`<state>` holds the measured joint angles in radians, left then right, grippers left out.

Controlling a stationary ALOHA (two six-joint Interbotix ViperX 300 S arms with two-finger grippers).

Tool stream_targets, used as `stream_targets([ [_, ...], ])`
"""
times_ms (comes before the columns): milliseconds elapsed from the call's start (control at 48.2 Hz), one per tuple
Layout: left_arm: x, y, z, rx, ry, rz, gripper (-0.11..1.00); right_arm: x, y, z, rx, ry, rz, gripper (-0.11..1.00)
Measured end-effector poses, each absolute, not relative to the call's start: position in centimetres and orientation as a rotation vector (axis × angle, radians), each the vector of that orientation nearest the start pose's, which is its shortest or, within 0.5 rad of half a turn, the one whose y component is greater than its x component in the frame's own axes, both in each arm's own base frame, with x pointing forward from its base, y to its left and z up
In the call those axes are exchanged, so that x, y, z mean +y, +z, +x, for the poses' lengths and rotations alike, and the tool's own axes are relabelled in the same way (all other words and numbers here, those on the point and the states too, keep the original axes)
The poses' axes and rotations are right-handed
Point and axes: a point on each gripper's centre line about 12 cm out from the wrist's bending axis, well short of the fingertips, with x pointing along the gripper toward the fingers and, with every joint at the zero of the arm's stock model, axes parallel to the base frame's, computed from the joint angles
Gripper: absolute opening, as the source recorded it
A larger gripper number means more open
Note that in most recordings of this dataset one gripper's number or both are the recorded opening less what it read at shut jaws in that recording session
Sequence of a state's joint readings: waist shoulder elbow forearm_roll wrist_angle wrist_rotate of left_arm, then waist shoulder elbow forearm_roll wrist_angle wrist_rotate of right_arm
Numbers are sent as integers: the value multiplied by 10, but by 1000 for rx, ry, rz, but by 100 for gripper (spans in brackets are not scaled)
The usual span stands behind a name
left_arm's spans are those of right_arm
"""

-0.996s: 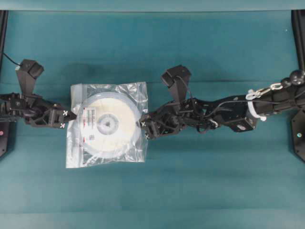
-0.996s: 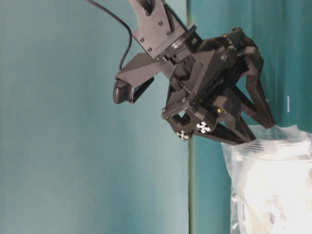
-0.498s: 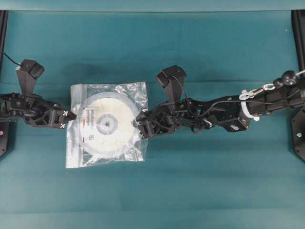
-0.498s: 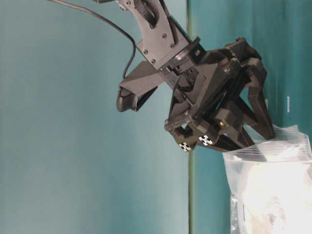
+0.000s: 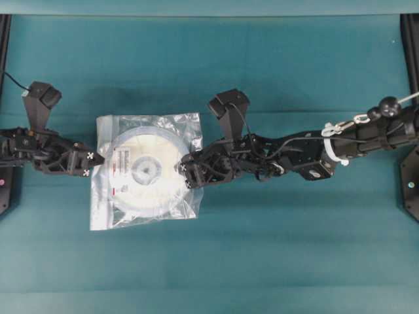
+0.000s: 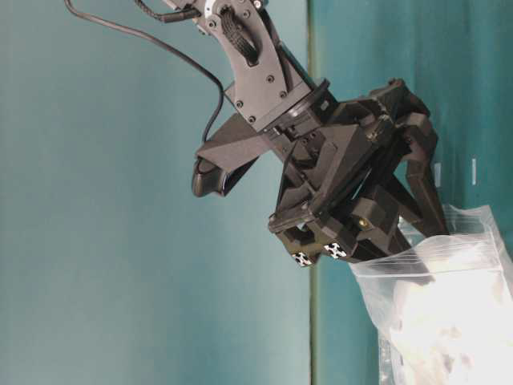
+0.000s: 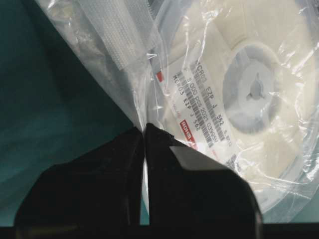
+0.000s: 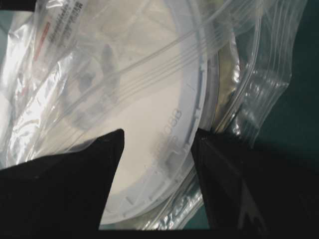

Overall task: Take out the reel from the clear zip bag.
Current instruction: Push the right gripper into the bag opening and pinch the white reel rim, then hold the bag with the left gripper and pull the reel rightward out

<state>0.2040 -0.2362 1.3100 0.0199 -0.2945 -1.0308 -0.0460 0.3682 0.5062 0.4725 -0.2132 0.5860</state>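
Fingers (image 7: 199,194) pinch clear zip bag (image 7: 119,64); reel (image 7: 259,89) label reads "ROHM".

Hidden, cropped and unreadable parts of the scene.

In the overhead view the right gripper (image 5: 185,175) covers the near rim of the reel (image 5: 147,171), and the print on its label (image 5: 120,167) is too small to read; the left arm (image 5: 26,147) is cut by the picture's edge. The table-level view crops the clear bag (image 6: 437,313) at the right and bottom edges, and its contents wash out to a bright glare. In the left wrist view the left gripper's (image 7: 144,133) black fingers (image 7: 194,189) hide the bag's lower part. In the right wrist view crinkled plastic blurs the reel's raised lettering.
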Motion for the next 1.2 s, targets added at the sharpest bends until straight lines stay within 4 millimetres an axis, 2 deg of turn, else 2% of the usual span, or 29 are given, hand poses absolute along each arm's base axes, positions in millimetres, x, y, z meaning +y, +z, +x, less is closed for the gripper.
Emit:
stream_targets([
  [145, 43, 86, 210, 618, 568, -1037, 0, -31, 80, 445, 559, -484, 990, 57],
  [332, 43, 85, 210, 620, 569, -1037, 0, -31, 78, 444, 575, -488, 993, 25],
  [394, 43, 85, 210, 620, 569, -1037, 0, -32, 78, 444, 579, -490, 994, 18],
  [623, 43, 85, 210, 620, 571, -1037, 0, -32, 78, 444, 579, -491, 997, 13],
  [872, 43, 85, 210, 623, 570, -1037, 0, -32, 79, 442, 578, -492, 998, 12],
  [1204, 43, 84, 212, 624, 571, -1036, 0, -32, 82, 419, 587, -515, 1013, 8],
])
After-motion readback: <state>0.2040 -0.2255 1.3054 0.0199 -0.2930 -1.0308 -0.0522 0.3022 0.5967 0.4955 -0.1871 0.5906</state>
